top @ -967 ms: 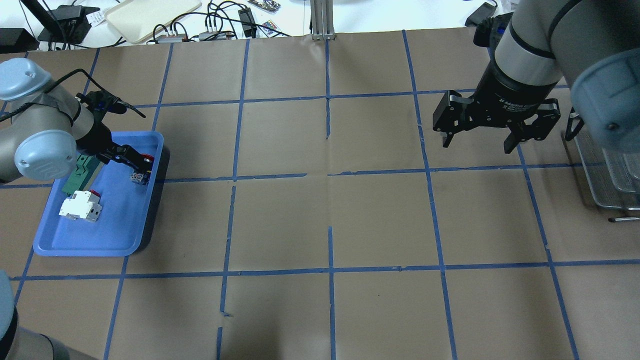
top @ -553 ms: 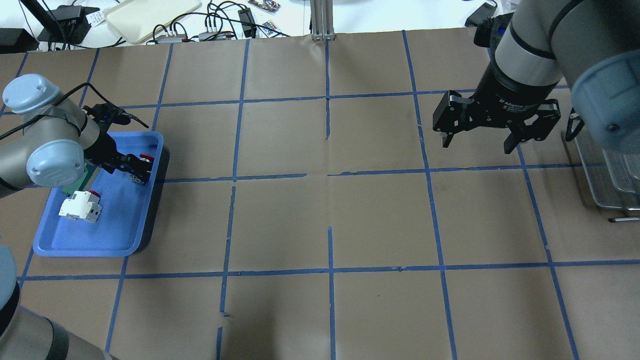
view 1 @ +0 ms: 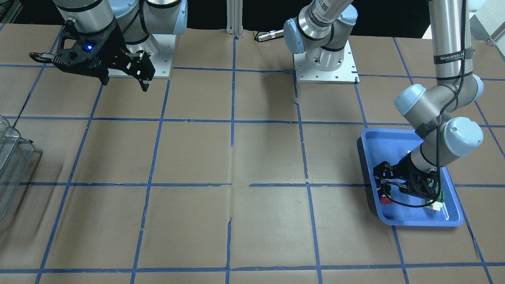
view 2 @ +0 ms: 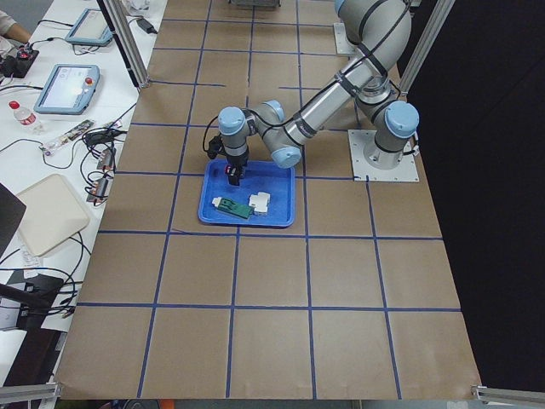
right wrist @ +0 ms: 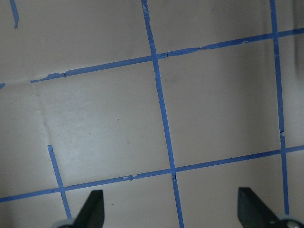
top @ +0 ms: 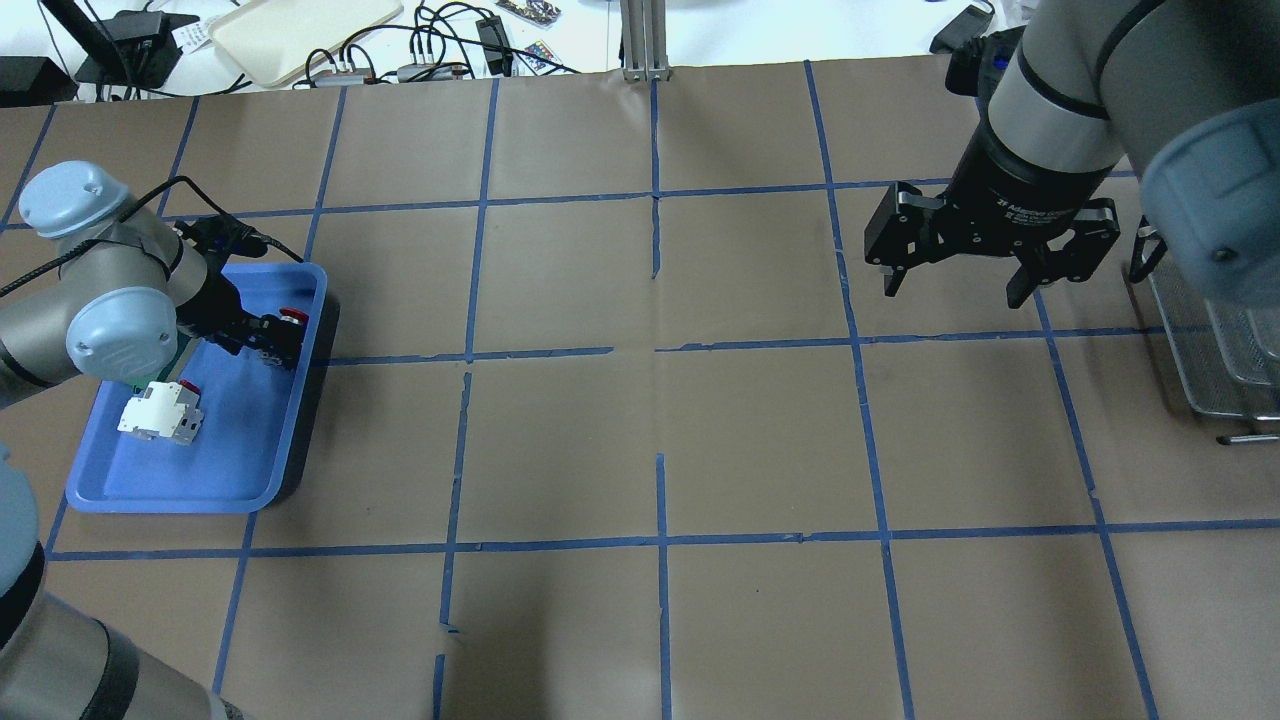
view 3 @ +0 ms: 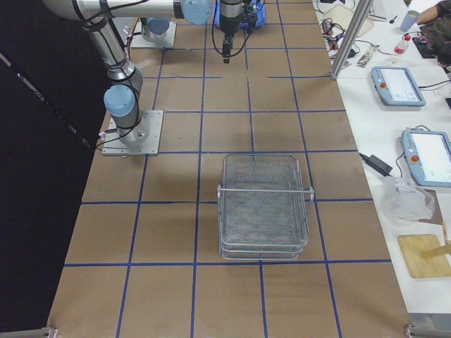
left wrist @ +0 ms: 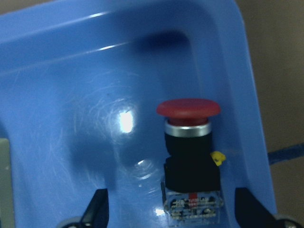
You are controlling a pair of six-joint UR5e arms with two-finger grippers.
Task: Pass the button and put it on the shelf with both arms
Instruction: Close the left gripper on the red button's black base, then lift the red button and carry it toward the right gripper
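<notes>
The button (left wrist: 190,152), with a red cap, black body and clear end block, lies in the blue tray (left wrist: 71,118) by its wall. It also shows in the overhead view (top: 292,318) and the front view (view 1: 385,199). My left gripper (top: 268,340) is open just above it, with one fingertip (left wrist: 97,209) on each side of it and neither touching. My right gripper (top: 952,292) is open and empty, held above the table beside the wire-mesh shelf (top: 1215,360), which also shows in the exterior right view (view 3: 264,204).
The blue tray (top: 230,470) also holds a white block with red marks (top: 160,412) and a green flat part (view 2: 228,206). Brown paper with a blue tape grid covers the table. Cables and a beige tray (top: 300,30) lie beyond the far edge.
My left arm has moved down, bringing the open gripper closer over the button in the tray. The right arm has not moved.
</notes>
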